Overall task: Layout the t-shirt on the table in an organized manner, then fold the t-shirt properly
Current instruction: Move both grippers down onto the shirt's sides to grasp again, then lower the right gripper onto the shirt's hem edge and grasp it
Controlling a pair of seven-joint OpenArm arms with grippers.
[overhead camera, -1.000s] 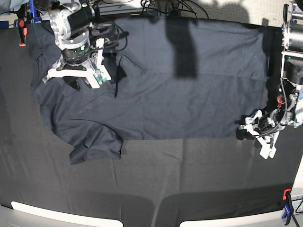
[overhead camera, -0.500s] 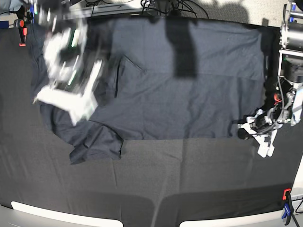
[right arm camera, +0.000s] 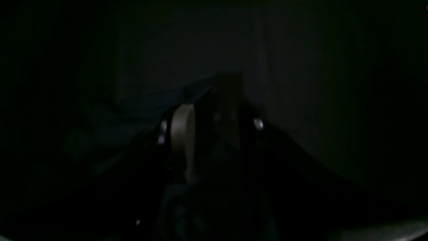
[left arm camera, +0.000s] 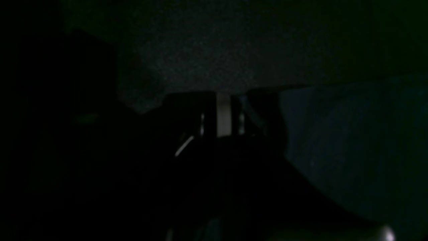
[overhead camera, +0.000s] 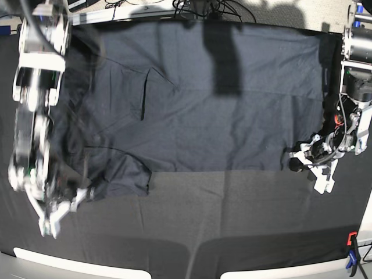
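Note:
The dark navy t-shirt (overhead camera: 221,116) lies spread wide over the back half of the black table (overhead camera: 232,221), with one sleeve (overhead camera: 119,180) bunched at the front left. My left gripper (overhead camera: 296,164) is low at the shirt's front right corner and shut on the fabric edge. In the left wrist view its fingers (left arm camera: 223,100) stand together, with bluish shirt cloth (left arm camera: 351,140) to the right. My right gripper (overhead camera: 61,209) is motion-blurred at the front left, just left of the bunched sleeve. The dim right wrist view shows this gripper (right arm camera: 217,117) with its fingers apart.
A red and blue clamp (overhead camera: 351,247) grips the table's front right corner. Cables (overhead camera: 203,7) run along the back edge. Pale table edges (overhead camera: 75,264) show at the front. The left arm's column (overhead camera: 357,64) stands at the right edge.
The right arm swept from the shirt's back left down to the front left beside the sleeve. The left gripper closed at the shirt's front right corner and barely moved.

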